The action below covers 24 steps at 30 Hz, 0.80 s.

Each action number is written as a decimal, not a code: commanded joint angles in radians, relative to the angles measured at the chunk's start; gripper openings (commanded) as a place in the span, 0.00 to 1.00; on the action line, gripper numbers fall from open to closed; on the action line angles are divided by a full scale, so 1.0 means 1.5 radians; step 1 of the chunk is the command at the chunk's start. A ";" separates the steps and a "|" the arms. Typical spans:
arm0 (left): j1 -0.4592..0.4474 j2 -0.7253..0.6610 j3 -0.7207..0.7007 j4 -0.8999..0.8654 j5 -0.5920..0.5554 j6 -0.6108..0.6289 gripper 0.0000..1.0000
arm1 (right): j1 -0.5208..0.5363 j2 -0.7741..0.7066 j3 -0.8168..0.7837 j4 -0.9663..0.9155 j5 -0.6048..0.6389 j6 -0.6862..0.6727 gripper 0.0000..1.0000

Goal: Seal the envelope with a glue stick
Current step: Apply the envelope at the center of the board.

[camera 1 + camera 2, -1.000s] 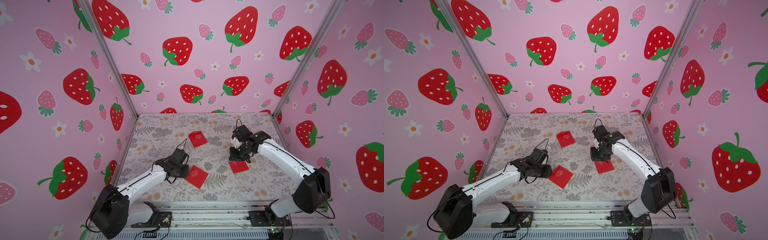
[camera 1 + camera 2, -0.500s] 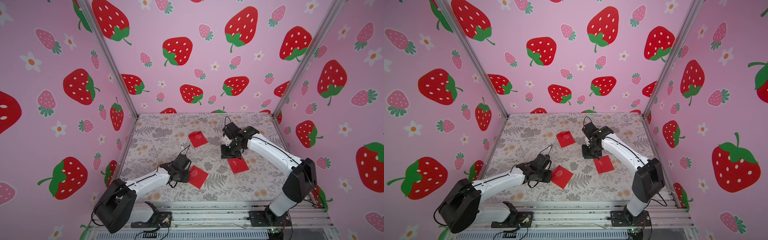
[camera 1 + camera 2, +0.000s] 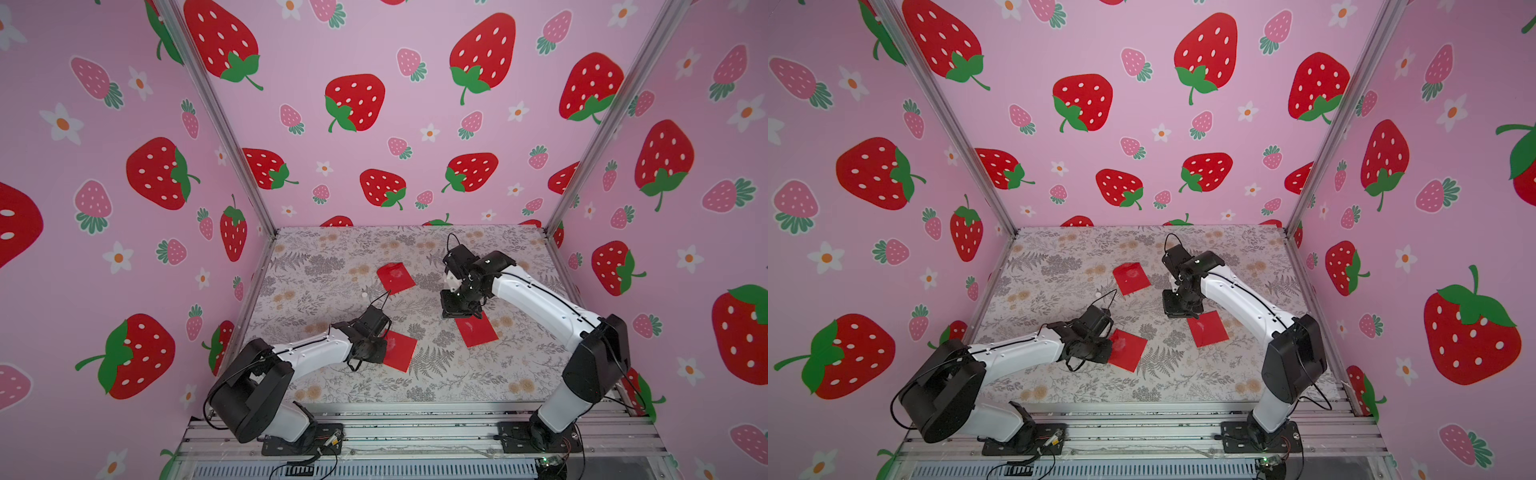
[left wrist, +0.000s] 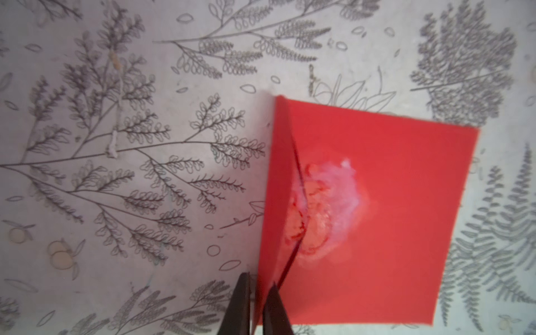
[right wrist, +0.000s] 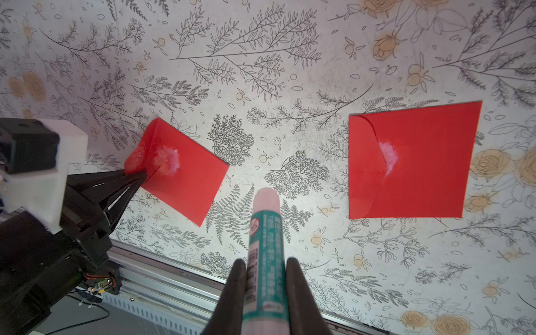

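A red envelope (image 4: 391, 203) lies at the front left of the table, with a white glue smear (image 4: 327, 208) on it. My left gripper (image 4: 259, 280) is shut on its raised flap (image 4: 278, 203); both top views show this gripper (image 3: 380, 347) at the envelope's (image 3: 401, 350) left edge. My right gripper (image 5: 266, 260) is shut on the glue stick (image 5: 265, 232), a white tube with a teal label and a bare pink tip. It hangs above the table between two envelopes. In a top view the right gripper (image 3: 1179, 309) points down.
A second red envelope (image 3: 477, 330) lies just in front of the right gripper, flap down with a glue mark. A third (image 3: 395, 277) lies further back. A small white object (image 3: 365, 295) sits on the floral table (image 3: 332, 257). A metal rail (image 3: 415, 428) borders the front.
The left gripper has dropped low and shut on the front-left envelope's flap. The right arm has shifted left with the glue stick, then stayed almost still.
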 commanded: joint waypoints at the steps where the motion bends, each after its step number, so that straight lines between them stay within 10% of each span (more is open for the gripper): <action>1: -0.023 0.007 0.009 0.016 0.016 -0.008 0.08 | 0.004 -0.008 0.005 -0.015 0.005 -0.005 0.00; 24: -0.143 0.087 0.051 0.073 0.043 -0.109 0.20 | 0.065 0.015 -0.066 0.042 -0.035 0.053 0.00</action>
